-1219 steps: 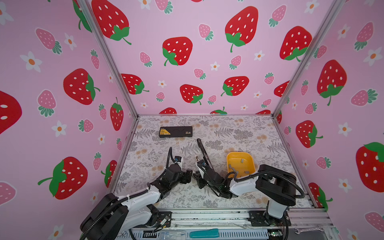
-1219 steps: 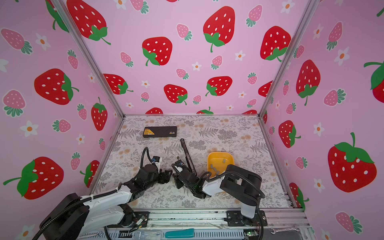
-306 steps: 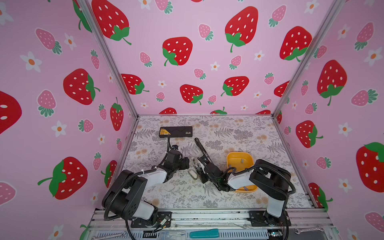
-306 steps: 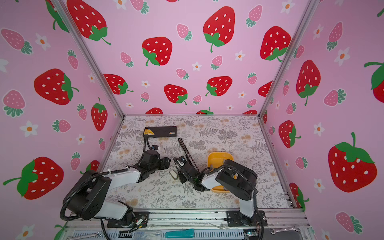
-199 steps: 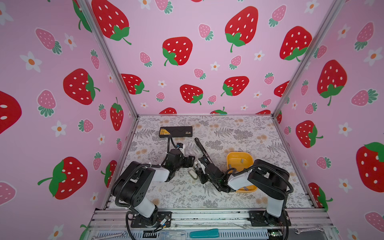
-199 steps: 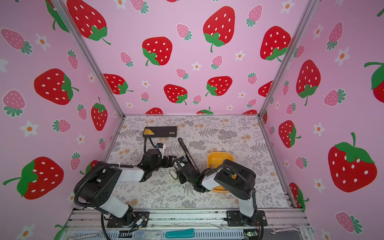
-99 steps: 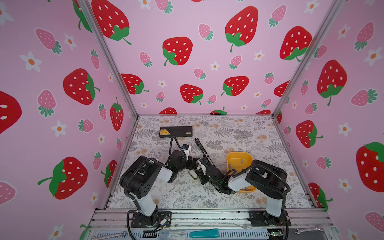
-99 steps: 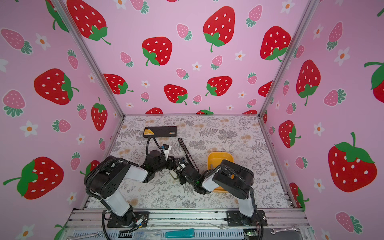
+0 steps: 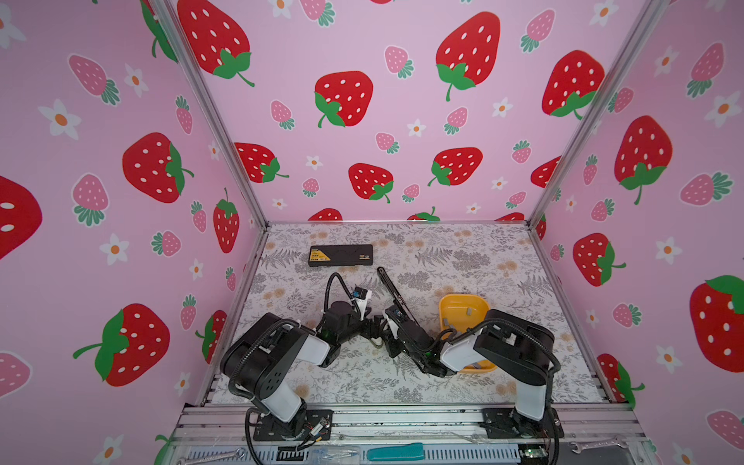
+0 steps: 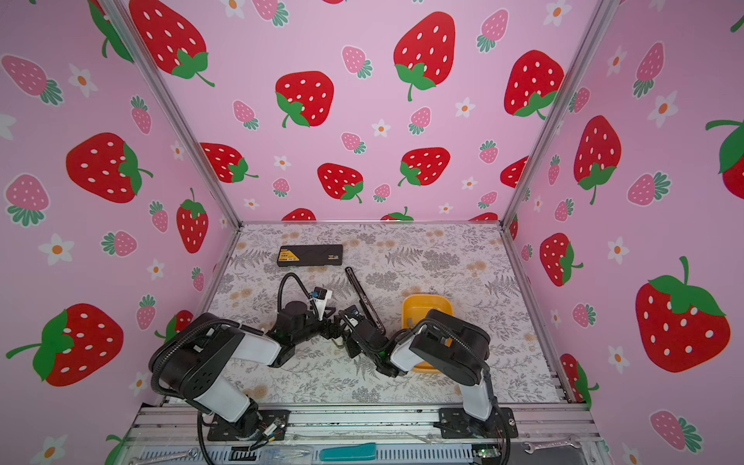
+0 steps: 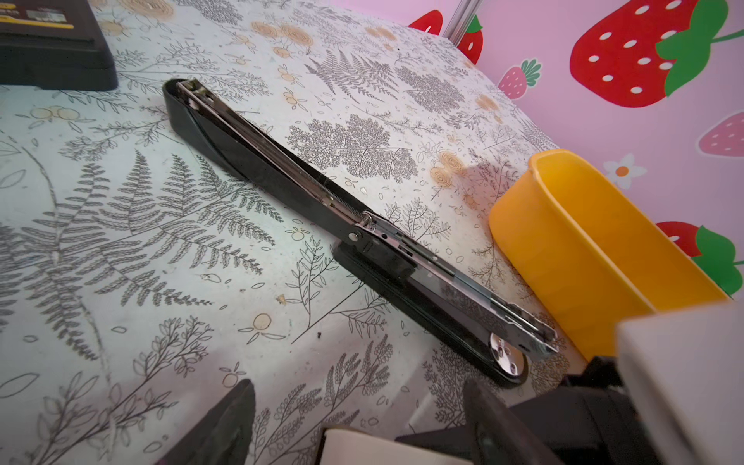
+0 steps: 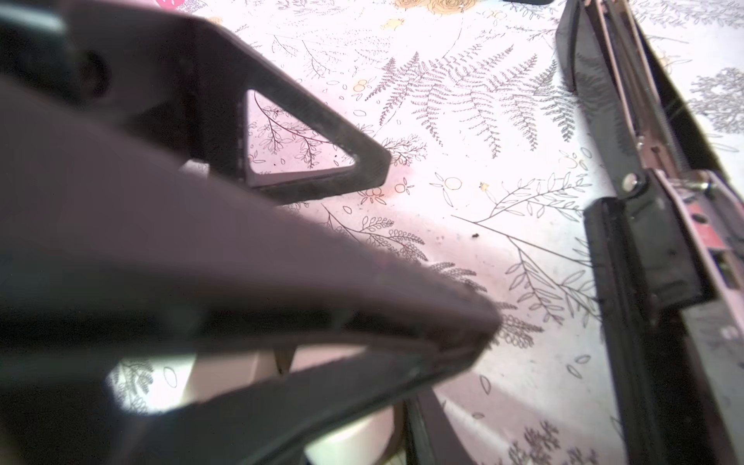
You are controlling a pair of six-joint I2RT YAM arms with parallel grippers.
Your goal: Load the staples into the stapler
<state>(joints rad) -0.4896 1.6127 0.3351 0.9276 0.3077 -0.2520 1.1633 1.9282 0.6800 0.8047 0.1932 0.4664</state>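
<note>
**ITEM: left claw brought in against right claw; staples not yet loaded**

Change: the left claw [image 9: 372,327] now sits at mid-table, almost tip to tip with the right claw [image 9: 389,332]. Earlier it is only a little nearer the front rail. The right claw, stapler [image 9: 392,289] and bin [image 9: 459,298] keep their places.

Reading: probably a hand-over or a 2-claw job over the small white thing [image 9: 377,342] between them. What that thing is, I cannot tell. Loading looks not yet done: the stapler lies hinged open and flat, and I make out no strip in its channel.

Left claw: released, fingers wide, table showing between them.

Right claw: its own jaws are mostly hidden, so clenched or released cannot be told.

Staples [image 9: 467,310]: at least 3 grey strips show in the yellow bin. They lie beyond the stapler from the left claw and behind the right claw, near both but touched by neither.
</note>
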